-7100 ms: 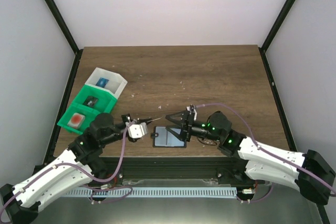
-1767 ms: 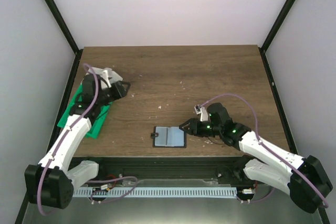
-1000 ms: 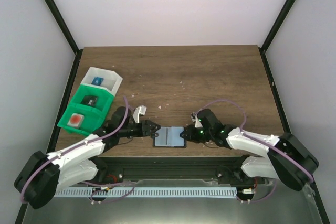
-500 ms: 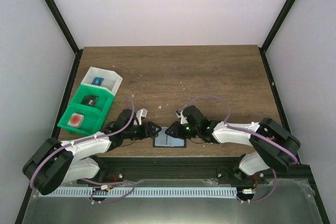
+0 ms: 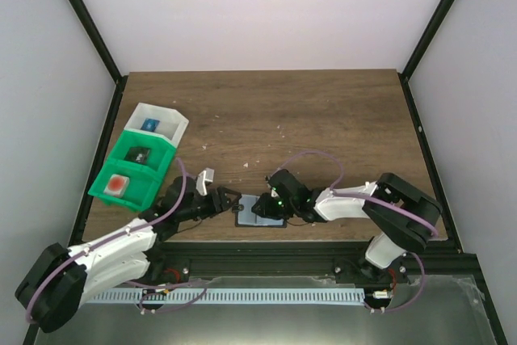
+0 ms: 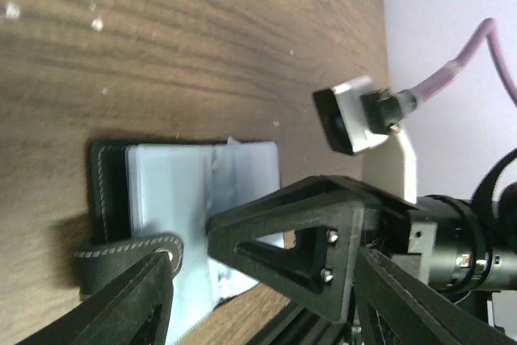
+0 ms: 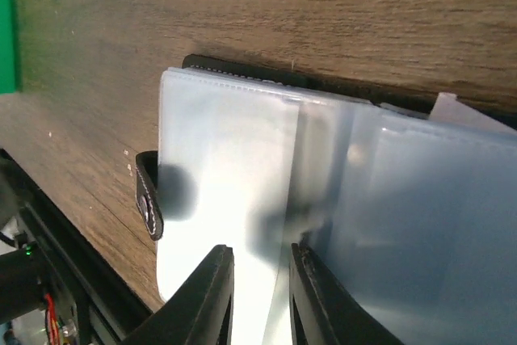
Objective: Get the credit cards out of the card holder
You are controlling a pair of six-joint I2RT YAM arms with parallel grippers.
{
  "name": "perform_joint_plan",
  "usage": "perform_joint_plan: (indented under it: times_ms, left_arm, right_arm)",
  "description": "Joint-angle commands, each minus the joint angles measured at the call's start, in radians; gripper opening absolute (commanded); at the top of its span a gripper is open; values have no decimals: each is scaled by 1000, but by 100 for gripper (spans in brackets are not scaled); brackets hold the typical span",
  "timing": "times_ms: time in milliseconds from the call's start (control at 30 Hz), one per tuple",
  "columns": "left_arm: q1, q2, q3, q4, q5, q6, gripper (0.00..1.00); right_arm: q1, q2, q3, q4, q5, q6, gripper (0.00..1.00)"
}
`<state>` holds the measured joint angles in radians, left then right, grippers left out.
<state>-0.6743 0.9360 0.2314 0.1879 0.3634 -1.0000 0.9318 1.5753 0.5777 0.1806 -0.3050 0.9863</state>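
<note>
The card holder [image 5: 247, 216] lies open near the table's front edge, grey-blue panels up [image 7: 226, 143], with its black snap strap [image 6: 129, 250] at the left end. My right gripper [image 5: 259, 207] rests tip-down on the inner panels, jaws a narrow gap apart [image 7: 262, 300], one fingertip [image 7: 300, 250] at the pocket fold. My left gripper [image 5: 229, 198] hovers low at the holder's left end, fingers spread wide [image 6: 258, 313], short of the right gripper's finger. A reddish credit card [image 5: 119, 184] lies in the green bin. No card shows plainly in the holder.
A green bin [image 5: 103, 191] and a white bin [image 5: 167, 111] stand in a row at the left edge, with a dark item [image 5: 143, 154] and a blue item [image 5: 151, 125] inside. The table's front edge runs just below the holder. Small crumbs dot the wood.
The left arm swung from the bins down to the holder's left end and its jaws widened. The right gripper slid left onto the holder's panels. The holder stayed put.
</note>
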Motion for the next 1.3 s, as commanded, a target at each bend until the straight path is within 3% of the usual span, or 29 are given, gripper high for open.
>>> perform_joint_plan:
  times_ms: [0, 233, 1267]
  left_arm:
    - [-20, -26, -77, 40, 47, -107, 64]
    - [-111, -13, -103, 101, -6, -169, 67]
    - [-114, 122, -97, 214, 1, -158, 71]
  right_arm:
    - [56, 8, 5, -33, 109, 25, 21]
    - [59, 21, -23, -13, 127, 54, 17]
    - [59, 21, -51, 54, 88, 77, 17]
